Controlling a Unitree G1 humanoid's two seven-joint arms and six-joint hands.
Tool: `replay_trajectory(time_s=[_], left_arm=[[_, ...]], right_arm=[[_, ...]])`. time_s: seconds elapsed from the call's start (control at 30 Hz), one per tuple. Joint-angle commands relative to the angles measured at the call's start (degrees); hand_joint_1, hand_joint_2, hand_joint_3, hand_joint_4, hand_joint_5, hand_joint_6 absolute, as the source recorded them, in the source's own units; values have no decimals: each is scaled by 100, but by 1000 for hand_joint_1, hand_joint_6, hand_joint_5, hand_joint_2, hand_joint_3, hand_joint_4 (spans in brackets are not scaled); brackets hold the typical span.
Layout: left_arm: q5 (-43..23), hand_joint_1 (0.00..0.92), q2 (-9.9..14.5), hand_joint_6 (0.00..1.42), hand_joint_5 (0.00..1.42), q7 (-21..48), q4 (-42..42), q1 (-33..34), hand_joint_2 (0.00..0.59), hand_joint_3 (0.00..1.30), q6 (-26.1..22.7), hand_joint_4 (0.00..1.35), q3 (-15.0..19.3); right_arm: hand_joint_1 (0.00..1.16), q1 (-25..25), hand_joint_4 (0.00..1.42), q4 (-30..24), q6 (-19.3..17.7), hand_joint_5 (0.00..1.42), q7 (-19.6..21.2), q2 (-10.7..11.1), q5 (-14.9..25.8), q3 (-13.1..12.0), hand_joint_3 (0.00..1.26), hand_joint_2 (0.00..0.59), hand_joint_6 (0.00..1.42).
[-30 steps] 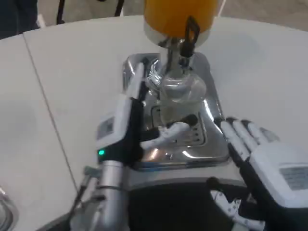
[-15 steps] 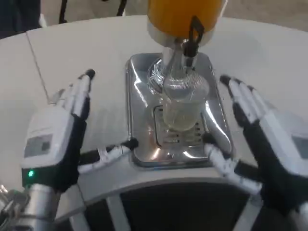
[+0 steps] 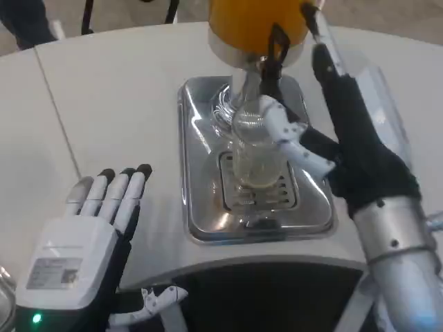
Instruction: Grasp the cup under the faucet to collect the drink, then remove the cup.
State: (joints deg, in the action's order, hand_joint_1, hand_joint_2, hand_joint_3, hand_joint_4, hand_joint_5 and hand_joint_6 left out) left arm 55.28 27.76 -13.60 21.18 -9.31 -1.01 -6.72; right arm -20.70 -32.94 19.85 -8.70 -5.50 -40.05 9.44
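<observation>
A clear cup [image 3: 252,142] stands upright on the chrome drip tray [image 3: 204,214], right under the black faucet [image 3: 275,52] of the orange drink dispenser [image 3: 255,21]. A thin layer of pale yellow liquid lies in the cup's bottom. My right hand [image 3: 349,135] is up at the faucet's right side, dark palm turned toward it. Its white thumb is up by the faucet, above the cup, while its fingers [image 3: 324,45] stretch straight up past the dispenser, not wrapped around the cup. My left hand [image 3: 93,238] hovers at the near left, back up, fingers apart, holding nothing.
The white round table [image 3: 111,104] spreads to the left and behind the tray. A seam runs across the table at the left. The table's near edge and a dark gap lie just below the tray. The dispenser body stands over the tray's far end.
My right hand has swung forward and up to the faucet's right side, its thumb now by the faucet. My left hand has drawn back from the tray toward the near left.
</observation>
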Motion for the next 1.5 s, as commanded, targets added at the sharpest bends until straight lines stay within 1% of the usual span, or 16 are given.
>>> replay_trajectory(time_s=[0.03, 0.13, 0.3, 0.37, 0.43, 0.5, 0.6, 0.77, 0.93, 1.03, 1.17, 1.2, 1.27, 1.3, 1.43, 1.5], left_arm=[[114, 300, -63, 6, 0, 146, 200, -268, 113, 0, -44, 0, 58], [89, 301, -69, 2, 0, 187, 248, -344, 112, 0, -26, 0, 132], [56, 301, -111, 0, 0, 155, 285, -439, 112, 0, 26, 0, 249], [29, 299, -93, 0, 0, 195, 298, -463, 112, 0, 44, 0, 276], [33, 288, -33, 0, 0, 339, 293, -450, 107, 0, 45, 0, 271], [45, 285, 8, 0, 0, 487, 260, -416, 108, 0, 52, 0, 249], [53, 278, -30, 0, 0, 528, 223, -377, 108, 0, 59, 0, 262], [31, 270, -98, 0, 0, 470, 203, -350, 107, 0, 41, 0, 308], [6, 266, -149, 0, 0, 481, 173, -325, 107, 0, 13, 0, 329], [-19, 265, -198, 0, 0, 460, 164, -314, 108, 0, 21, 0, 325], [-41, 264, -260, 0, 0, 442, 153, -291, 108, 0, 22, 0, 313], [-47, 262, -272, 0, 0, 439, 150, -285, 108, 0, 20, 0, 313], [-54, 259, -293, 0, 0, 435, 137, -272, 109, 0, 18, 0, 314], [-58, 258, -301, 0, 0, 430, 128, -265, 110, 0, 22, 0, 315], [-78, 254, -328, 0, 0, 429, 85, -234, 111, 0, 45, 0, 318], [-89, 252, -333, 0, 0, 423, 62, -215, 111, 0, 60, 0, 316]], right_arm=[[599, -185, 0, 153, 72, 0, 238, -171, 382, -8, 0, 548, 33], [603, -192, 0, 195, 50, 0, 295, -128, 599, -21, 0, 547, 29], [605, -189, 0, 288, -66, 0, 336, -58, 1221, -137, 0, 543, 21], [605, -188, 0, 339, -112, 0, 245, -34, 1577, -180, 0, 542, 24], [605, -216, 0, 374, -100, 0, 86, 53, 1877, -206, 0, 541, 26], [605, -232, 0, 347, -65, 0, 41, 132, 2034, -208, 0, 541, 28], [605, -255, 0, 259, -44, 0, 25, 296, 2093, -191, 0, 539, 30], [602, -173, 0, 65, 149, 0, -172, 481, 2560, -355, 0, 533, 32], [591, -214, 0, -168, 350, 0, -369, 756, 2688, -319, 0, 521, 45], [587, -241, 0, -226, 563, 0, -415, 809, 2744, -288, 0, 520, 46], [581, -345, 0, -170, 793, 0, -401, 925, 2695, -224, 0, 516, 47], [563, -394, 0, -116, 845, 0, -415, 954, 2716, -225, 0, 524, 48], [526, -494, 0, -40, 987, 0, -451, 1006, 2748, -218, 0, 501, 34], [521, -565, 0, -16, 1065, 0, -482, 1066, 2710, -182, 0, 499, 33], [462, -939, 0, 102, 1439, 0, -824, 1336, 2805, -46, 5, 488, 16], [437, -1088, 0, 70, 1631, 0, -924, 1425, 2800, 61, 6, 500, 16]])
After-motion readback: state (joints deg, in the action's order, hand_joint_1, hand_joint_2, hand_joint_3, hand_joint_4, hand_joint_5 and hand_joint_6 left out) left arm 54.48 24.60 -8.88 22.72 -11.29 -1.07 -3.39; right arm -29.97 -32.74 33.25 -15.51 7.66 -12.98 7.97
